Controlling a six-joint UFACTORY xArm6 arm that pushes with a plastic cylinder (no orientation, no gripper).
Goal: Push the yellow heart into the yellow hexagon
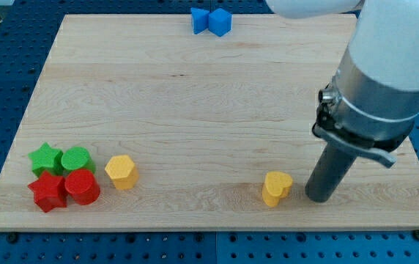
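Note:
The yellow heart (276, 188) lies near the view's bottom edge, right of the middle. The yellow hexagon (121, 172) lies far to its left, at the bottom left. My tip (318, 198) stands on the board just right of the heart, with a small gap between them. The wide arm body above it hides part of the board's right side.
A green star (45, 158), a green round block (76, 158), a red star (47, 192) and a red round block (82, 186) cluster left of the hexagon. Two blue blocks (211, 20) sit at the top edge. The board's bottom edge (209, 227) runs close below the heart.

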